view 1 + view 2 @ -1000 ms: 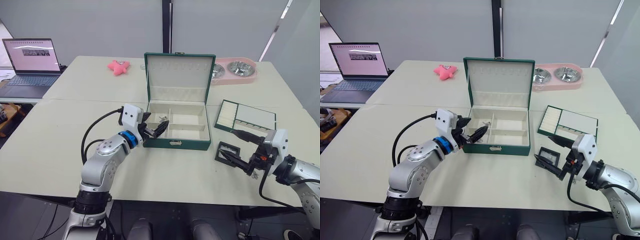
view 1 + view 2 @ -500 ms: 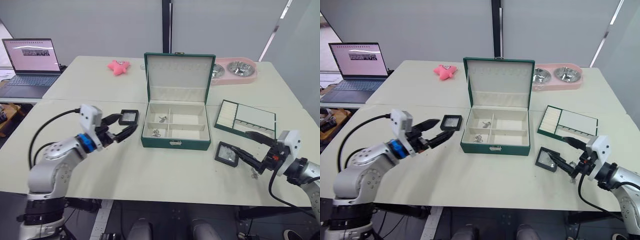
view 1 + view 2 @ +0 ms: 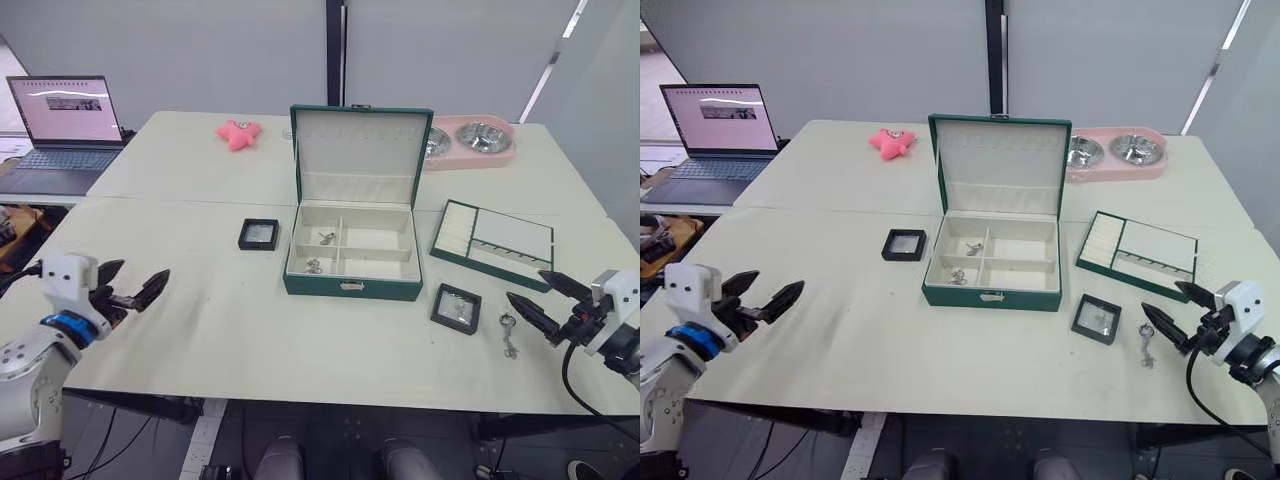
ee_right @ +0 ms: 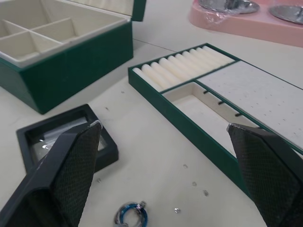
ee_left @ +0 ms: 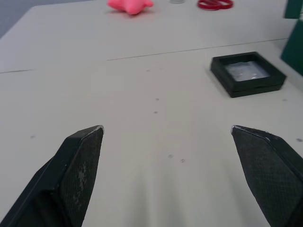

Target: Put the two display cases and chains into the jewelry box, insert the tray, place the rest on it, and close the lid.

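Both grippers empty w/ fingers apart, left gripper (image 3: 128, 287) well apart from left display case (image 3: 259, 234), right gripper (image 3: 541, 302) near right display case (image 3: 456, 307).

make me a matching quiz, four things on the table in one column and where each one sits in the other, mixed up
Things:
1. display case
2. tray
3. pink toy
4. chains

Places:
A. inside the jewelry box, left compartments
B. on the table beside the box's left wall
C. far side of the table, left of the lid
D. on the table right of the box

Pairs: 1-B, 2-D, 3-C, 4-A
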